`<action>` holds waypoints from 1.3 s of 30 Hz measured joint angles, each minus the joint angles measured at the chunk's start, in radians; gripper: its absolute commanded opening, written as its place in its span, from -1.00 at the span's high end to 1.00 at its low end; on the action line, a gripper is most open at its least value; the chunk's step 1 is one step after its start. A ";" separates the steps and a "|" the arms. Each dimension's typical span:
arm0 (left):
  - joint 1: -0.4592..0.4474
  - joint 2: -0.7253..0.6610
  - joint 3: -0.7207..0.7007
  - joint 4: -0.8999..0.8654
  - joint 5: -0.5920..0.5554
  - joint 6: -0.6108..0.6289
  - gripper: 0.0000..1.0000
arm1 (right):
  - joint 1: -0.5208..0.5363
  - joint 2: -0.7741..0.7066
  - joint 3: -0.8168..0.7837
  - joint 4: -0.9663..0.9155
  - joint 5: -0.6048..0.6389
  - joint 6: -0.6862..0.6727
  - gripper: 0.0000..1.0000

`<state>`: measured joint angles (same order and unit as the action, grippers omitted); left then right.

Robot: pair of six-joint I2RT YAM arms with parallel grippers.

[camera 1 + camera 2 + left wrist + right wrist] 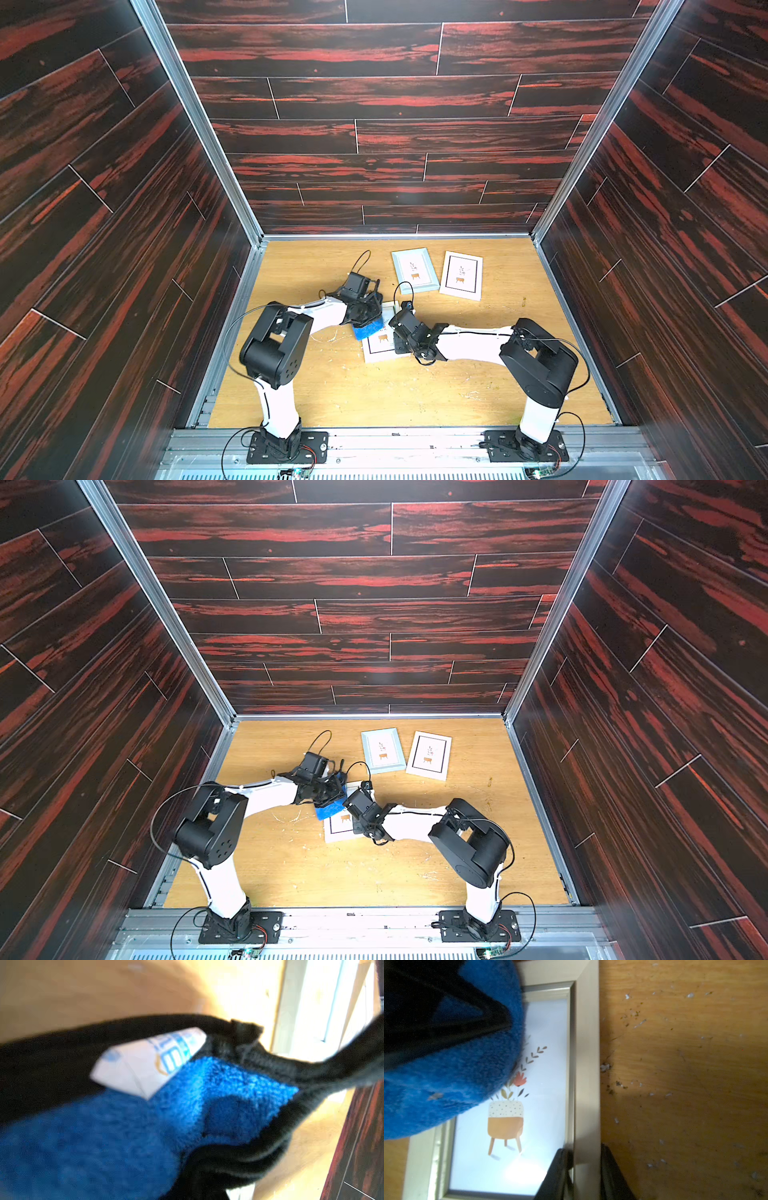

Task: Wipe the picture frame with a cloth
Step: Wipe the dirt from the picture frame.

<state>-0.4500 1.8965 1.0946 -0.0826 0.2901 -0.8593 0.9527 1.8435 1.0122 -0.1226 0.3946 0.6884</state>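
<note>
Dark, red-streaked plank walls (374, 104) close in a scuffed wooden tabletop (374, 395). From the near edge, the left arm (278, 349) and right arm (536, 361) lean in toward the middle of the table and almost meet.

Between them lies a pale picture frame (380, 347), flat, with a print of a potted plant. Two more frames sit farther back, just right of centre: a light blue frame (415, 270) and, just to its right, a white frame (461, 275) with a dark inner border.

The left gripper (368, 313) is nearly closed on the cloth (368, 328), a bright blue fluffy wad with black trim. It is bunched on the far-left part of the near frame and covers part of the glass in the right wrist view (456, 1076).

The right gripper (584, 1159) is slightly open, one finger on the glass side and one outside, clamping the frame's right rail.

A white printed label (145, 1064) is sewn at the cloth's black edge.
</note>
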 measured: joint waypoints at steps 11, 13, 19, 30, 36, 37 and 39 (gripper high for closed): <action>0.021 0.007 -0.002 0.021 0.024 0.006 1.00 | 0.000 0.000 0.000 -0.003 0.006 0.008 0.98; 0.019 0.013 0.016 0.000 0.032 0.001 1.00 | 0.000 0.000 0.002 -0.004 0.006 0.008 0.99; -0.038 0.079 0.101 -0.007 0.015 -0.013 1.00 | 0.000 0.000 0.004 -0.011 0.008 0.010 0.99; -0.009 0.064 0.092 -0.027 0.023 -0.006 1.00 | -0.001 0.001 0.004 -0.008 0.010 0.011 0.99; -0.023 0.076 0.109 -0.028 0.005 0.008 1.00 | -0.004 0.001 0.004 -0.010 0.014 0.015 0.99; -0.015 0.066 0.097 -0.030 0.002 0.018 1.00 | -0.004 0.001 0.004 -0.010 0.014 0.015 0.99; 0.006 0.030 0.066 -0.056 -0.021 0.040 1.00 | -0.004 0.001 0.004 -0.010 0.014 0.015 0.99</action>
<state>-0.4435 1.9266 1.1603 -0.1387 0.2695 -0.8188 0.9489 1.8442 1.0161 -0.1322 0.4084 0.7036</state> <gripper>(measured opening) 0.104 0.265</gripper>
